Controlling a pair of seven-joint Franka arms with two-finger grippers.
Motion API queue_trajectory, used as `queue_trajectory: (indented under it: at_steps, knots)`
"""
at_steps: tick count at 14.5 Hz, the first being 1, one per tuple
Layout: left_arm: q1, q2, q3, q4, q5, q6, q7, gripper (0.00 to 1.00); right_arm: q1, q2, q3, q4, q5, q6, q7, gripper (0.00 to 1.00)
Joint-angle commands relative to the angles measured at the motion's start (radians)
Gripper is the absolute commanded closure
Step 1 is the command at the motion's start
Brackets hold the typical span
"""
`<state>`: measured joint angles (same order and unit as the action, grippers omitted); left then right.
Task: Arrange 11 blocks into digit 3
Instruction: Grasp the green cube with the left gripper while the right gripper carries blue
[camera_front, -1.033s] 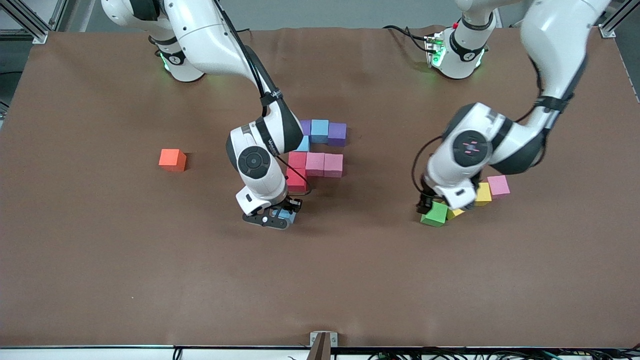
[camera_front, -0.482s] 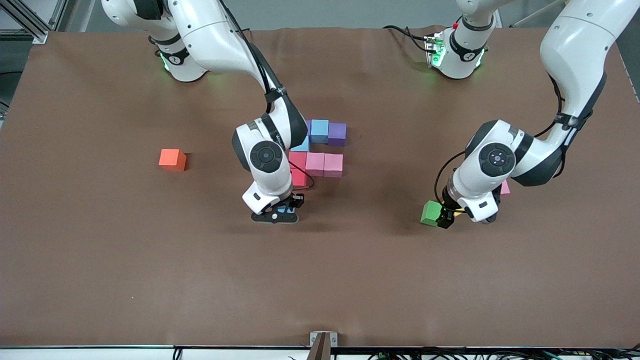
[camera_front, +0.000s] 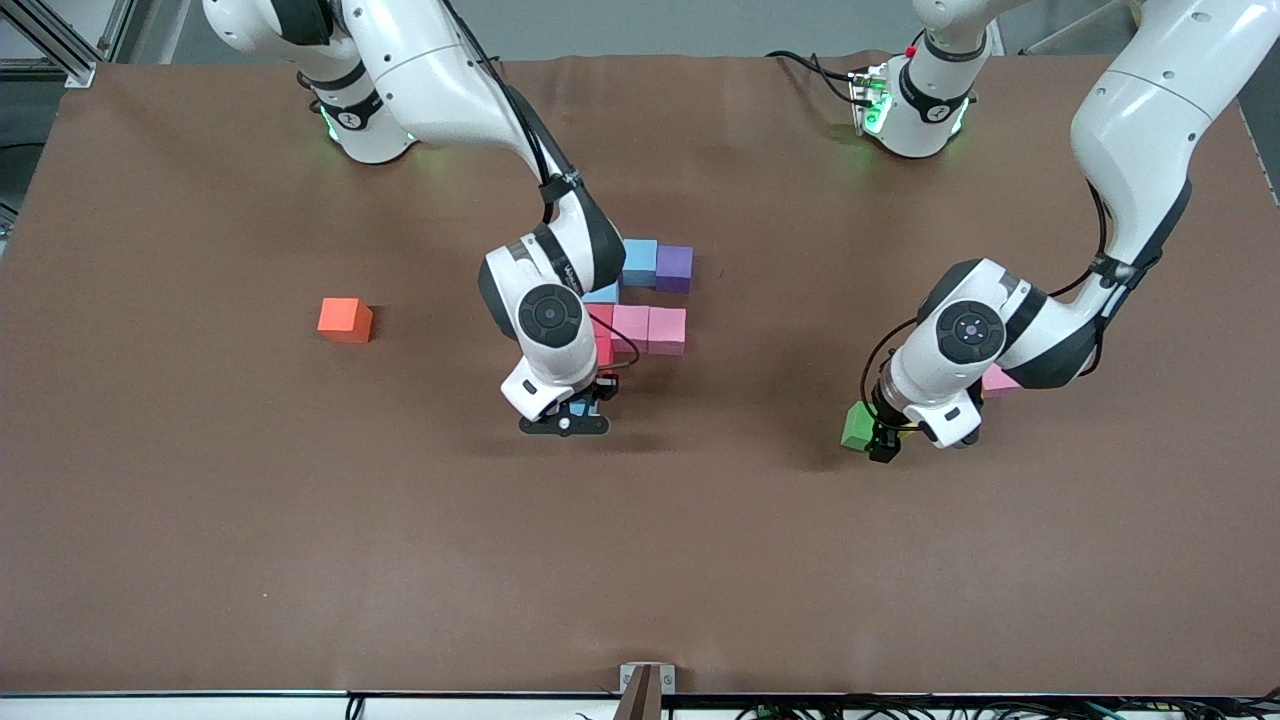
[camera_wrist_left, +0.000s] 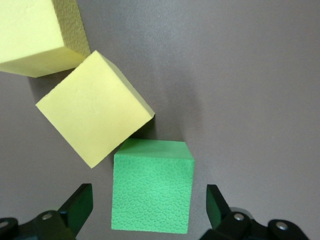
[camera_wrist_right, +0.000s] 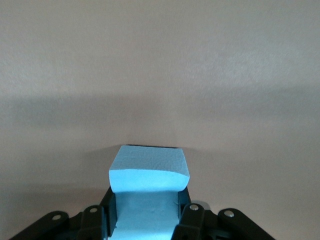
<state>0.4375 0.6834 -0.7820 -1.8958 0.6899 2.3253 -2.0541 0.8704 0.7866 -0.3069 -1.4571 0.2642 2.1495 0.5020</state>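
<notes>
A cluster of touching blocks (camera_front: 648, 330) lies mid-table: light blue (camera_front: 640, 262) and purple (camera_front: 674, 267) in one row, two pink and a red (camera_front: 603, 345) below, partly hidden by the right arm. My right gripper (camera_front: 565, 420) hangs low over the table beside the red block, shut on a light blue block (camera_wrist_right: 149, 175). My left gripper (camera_wrist_left: 148, 207) is open, with a gap between each finger and the green block (camera_wrist_left: 152, 187) it straddles (camera_front: 855, 425). One yellow block lies against the green one, with another beyond it. A pink block (camera_front: 1000, 381) peeks out beside the left arm.
An orange cube (camera_front: 345, 320) sits alone toward the right arm's end of the brown table (camera_front: 300, 550). Both arms reach down over the middle band of the table.
The right gripper carried its light blue block sideways, closer to the red block. The left wrist came down and its open fingers now straddle the green block.
</notes>
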Motion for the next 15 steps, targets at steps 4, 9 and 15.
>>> queue_trajectory:
  at_steps: [4,9,15]
  knots:
    - [0.003,0.004,-0.003,-0.025,0.055,0.012,-0.014,0.0,-0.05,0.039,0.052,0.083,-0.01,-0.022,0.015,0.99]
    - [0.004,0.03,0.006,-0.017,0.094,0.038,0.087,0.0,-0.042,0.054,0.052,0.095,-0.01,-0.022,0.029,0.99]
    - [0.001,0.044,0.012,-0.014,0.096,0.042,0.092,0.44,-0.037,0.049,0.052,0.09,-0.011,-0.033,0.032,0.99]
